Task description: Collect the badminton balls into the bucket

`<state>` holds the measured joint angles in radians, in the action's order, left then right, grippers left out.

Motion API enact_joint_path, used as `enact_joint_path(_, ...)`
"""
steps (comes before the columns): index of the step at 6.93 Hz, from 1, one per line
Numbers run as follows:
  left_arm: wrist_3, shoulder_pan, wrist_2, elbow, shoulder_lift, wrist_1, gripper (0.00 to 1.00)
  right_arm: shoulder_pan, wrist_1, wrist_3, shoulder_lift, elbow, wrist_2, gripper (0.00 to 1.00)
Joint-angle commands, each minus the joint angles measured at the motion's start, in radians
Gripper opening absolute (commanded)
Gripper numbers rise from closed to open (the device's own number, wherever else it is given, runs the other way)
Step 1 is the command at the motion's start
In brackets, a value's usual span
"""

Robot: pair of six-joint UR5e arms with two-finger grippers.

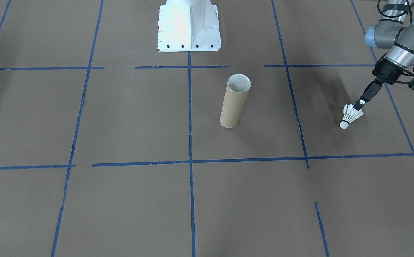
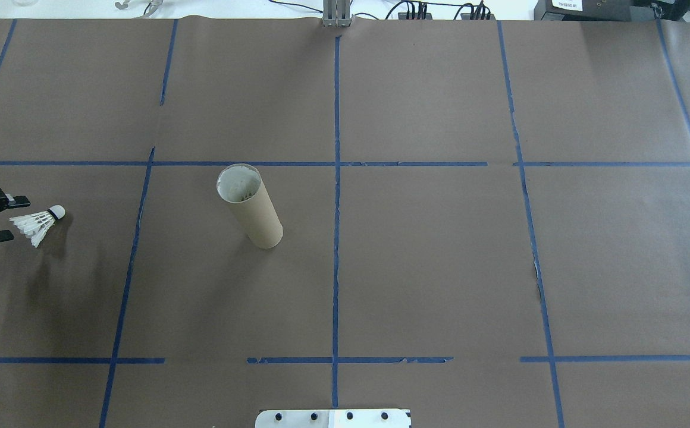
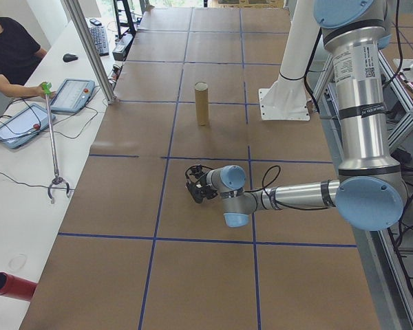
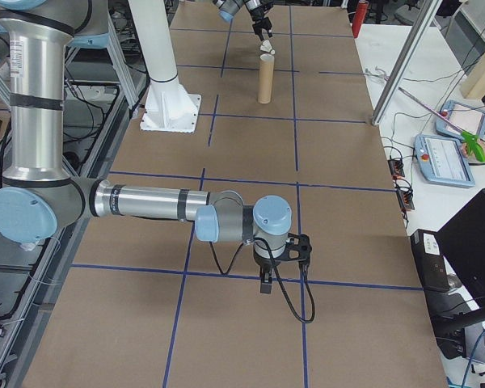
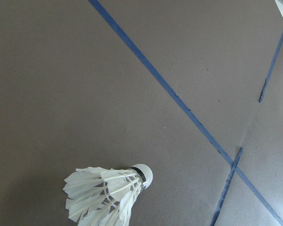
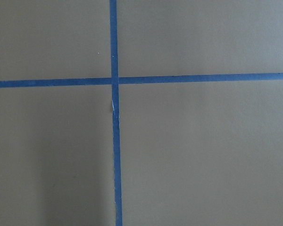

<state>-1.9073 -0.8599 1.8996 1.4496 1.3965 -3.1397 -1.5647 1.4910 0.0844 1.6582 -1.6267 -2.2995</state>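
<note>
I saw my left gripper point(image 2: 1, 220) spread open at overhead's left edge, feathers between the fingers, grip unclear | shuttlecock point(image 2: 38, 223) beside it | bucket point(image 2: 250, 205) upright mid-frame, well apart, nothing visibly collected | right gripper point(image 4: 266, 279): cannot tell.

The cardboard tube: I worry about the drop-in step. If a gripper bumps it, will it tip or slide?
The cardboard tube stands upright, tall and narrow on a small base, so a bump near its rim would likely tip it. It looks thin-walled and empty, probably light. Once down, its round body would likely roll across the flat paper-covered table.
</note>
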Motion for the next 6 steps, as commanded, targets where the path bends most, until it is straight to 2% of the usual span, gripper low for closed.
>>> enact_joint_path(1, -0.002, 0.010, -0.005, -0.037, 0.050, 0.004, 0.96, 0.000, 0.000, 0.000, 0.000, 0.001, 0.000, 1.00)
enact_joint_path(2, 0.001, 0.012, -0.007, -0.038, 0.062, 0.007, 0.75, 0.000, 0.000, 0.000, 0.000, 0.001, 0.000, 1.00)
enact_joint_path(4, 0.013, 0.015, -0.005, -0.041, 0.064, 0.003, 0.02, 0.000, 0.000, 0.000, 0.000, -0.001, 0.000, 1.00)
enact_joint_path(6, 0.017, 0.013, 0.019, -0.025, 0.062, 0.001, 0.00, 0.000, 0.000, 0.000, 0.000, -0.001, 0.000, 1.00)
